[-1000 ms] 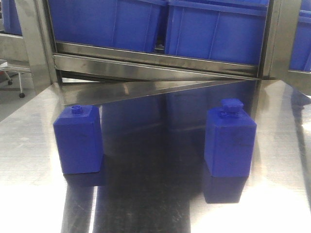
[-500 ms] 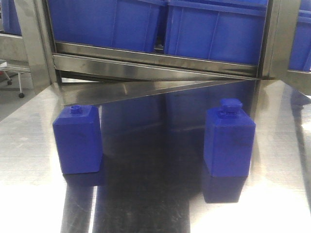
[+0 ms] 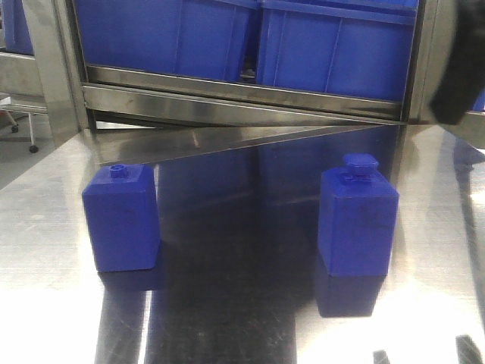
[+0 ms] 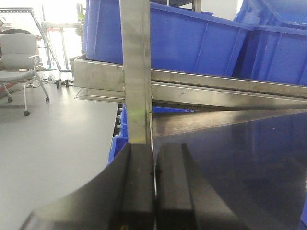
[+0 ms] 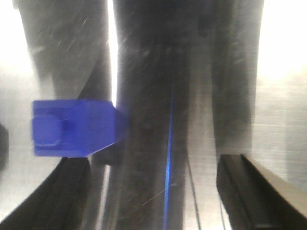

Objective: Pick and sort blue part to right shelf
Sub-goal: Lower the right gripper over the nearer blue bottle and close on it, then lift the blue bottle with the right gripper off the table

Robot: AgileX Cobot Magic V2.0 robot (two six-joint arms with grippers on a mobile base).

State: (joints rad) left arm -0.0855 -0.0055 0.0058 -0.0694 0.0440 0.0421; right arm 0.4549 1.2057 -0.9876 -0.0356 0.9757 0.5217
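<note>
Entering view newly, the right arm (image 3: 461,68) moved toward the wide-capped solid-blue plastic block (image 3: 358,220); right gripper (image 5: 153,196) spread wide, empty; grasp pending.

Front, left wrist face rack (image 3: 227,98) low; right wrist overhead blue part (image 5: 81,127).

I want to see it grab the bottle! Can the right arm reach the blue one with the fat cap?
Probably yes. The right gripper hangs open over the table, and nothing stands between it and the blue part. It likely needs a sideways shift first.
</note>
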